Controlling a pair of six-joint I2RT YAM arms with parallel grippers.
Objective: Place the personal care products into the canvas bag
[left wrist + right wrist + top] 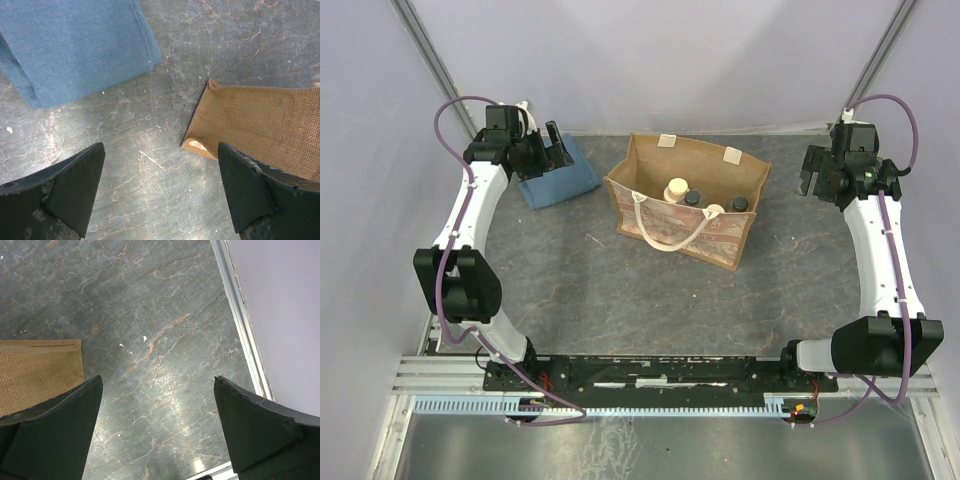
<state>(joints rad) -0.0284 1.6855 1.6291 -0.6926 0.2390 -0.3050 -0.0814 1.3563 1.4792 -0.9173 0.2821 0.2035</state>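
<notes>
The canvas bag [720, 238] stands upright and open-topped on the tabletop [620, 290], near the far edge and about midway between the left and right edges. It is a tan-brown rectangular tote with a reddish printed pattern on its near wall. A cream rope handle [670, 228] drapes over that wall, and two white tabs [667, 141] sit on the far rim. All four containers are inside the bag. The beige bottle [677, 189] with its cream cap stands toward the left end, with a dark-capped bottle [692, 198] just beside it. The pale yellow jar [714, 211] is against the near wall, and the second dark-capped bottle [739, 204] is toward the right end. A folded blue cloth [560, 180] lies left of the bag, apart from it, near the far left corner. The left claw [160, 150] hovers above bare tabletop between the cloth and the bag's left end, spread fully wide and holding nothing. The right claw [157, 382] hovers near the right edge, beside the bag's right end, likewise fully spread and empty.
</notes>
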